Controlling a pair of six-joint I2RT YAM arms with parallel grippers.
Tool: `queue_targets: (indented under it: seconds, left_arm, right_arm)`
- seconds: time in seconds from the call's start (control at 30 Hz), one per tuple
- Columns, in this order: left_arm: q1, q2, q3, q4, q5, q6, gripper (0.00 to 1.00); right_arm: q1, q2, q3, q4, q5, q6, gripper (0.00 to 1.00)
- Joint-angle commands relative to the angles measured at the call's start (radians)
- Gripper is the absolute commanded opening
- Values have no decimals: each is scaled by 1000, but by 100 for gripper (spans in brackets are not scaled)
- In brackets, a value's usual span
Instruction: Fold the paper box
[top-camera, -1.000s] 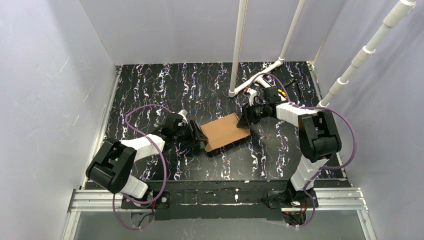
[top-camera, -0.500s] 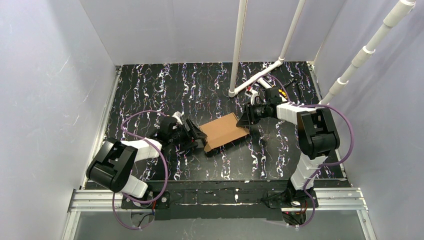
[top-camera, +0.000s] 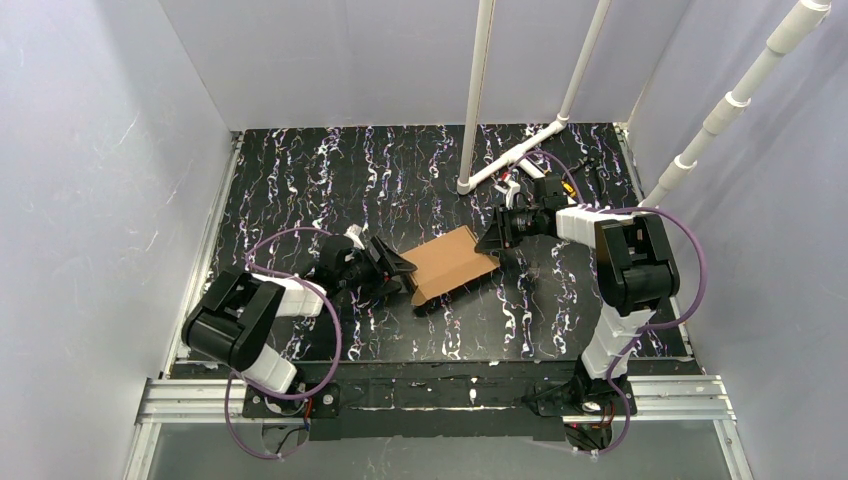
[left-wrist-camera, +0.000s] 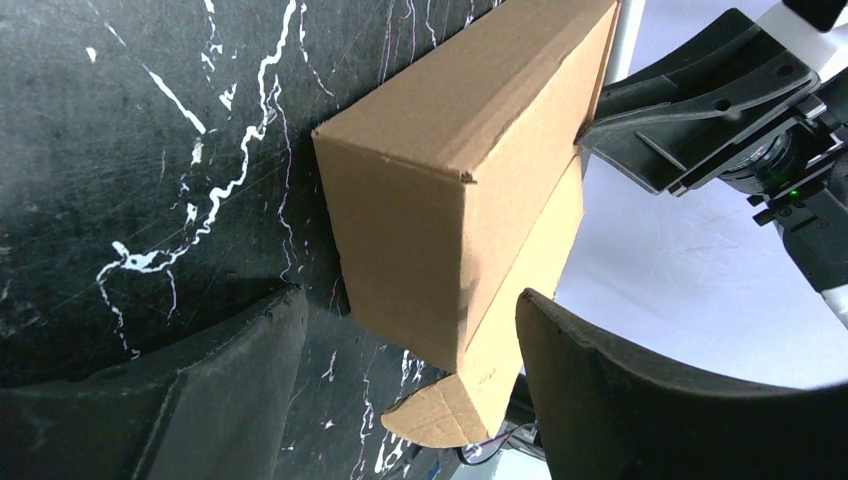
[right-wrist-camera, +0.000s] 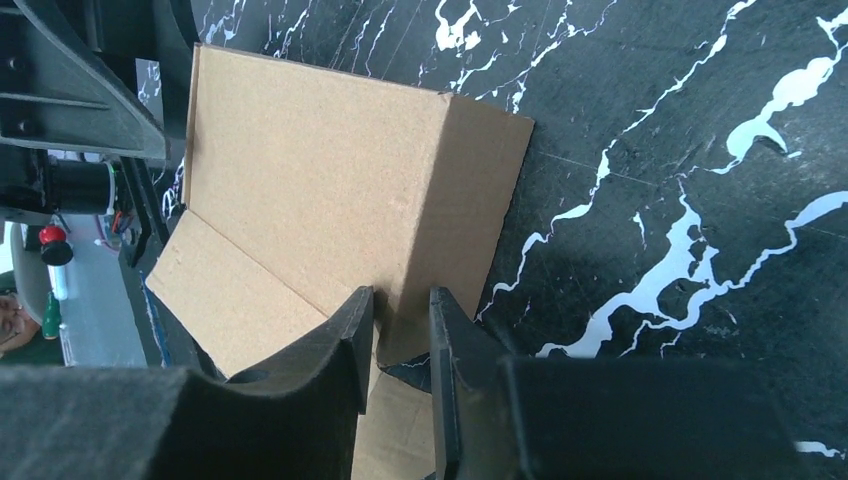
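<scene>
Jaws of the left gripper (left-wrist-camera: 410, 300) stand wide apart, one black finger (left-wrist-camera: 200, 400) on each side of a near corner of the paper box (left-wrist-camera: 420, 230). They do not squeeze it. A small loose flap of brown card sticks out under that corner. The right gripper (right-wrist-camera: 400, 300) is at the other end of the box, and its two fingers are very close together with a thin bit of the box's side wall pinched between them. The box is plain brown and looks mostly folded up, with its top face flat and closed. It lies on the black table (top-camera: 350, 180) with white squiggles, about in the middle, turned at a slant between the two arms. White pipes (top-camera: 478, 90) stand at the back of the table, behind the right arm. Purple cables (top-camera: 285, 240) loop over both arms, and pale walls stand all around.
</scene>
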Motion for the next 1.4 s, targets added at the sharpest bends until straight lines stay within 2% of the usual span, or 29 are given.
queue_targets:
  seconds: [0.0, 0.4, 0.67, 1.0, 1.17, 1.37]
  left_arm:
    - [4, 26, -15, 69, 20, -28, 75]
    - [4, 71, -28, 170, 32, -48, 79]
    - [-11, 134, -30, 312, 44, -127, 79]
    - [-55, 225, -36, 513, -13, -257, 79]
    - [-66, 229, -32, 527, -45, -277, 73]
    - [-68, 236, -43, 526, -52, -292, 50]
  right_arm:
    - [-24, 50, -32, -18, 136, -34, 26]
    - [-43, 64, -33, -13, 143, -14, 22]
    - [-46, 78, -33, -11, 131, -4, 21]
    - [-46, 83, -32, -14, 119, -2, 21]
    - [-46, 82, -32, -15, 110, -3, 21]
    - [-45, 71, -25, -22, 71, -16, 25]
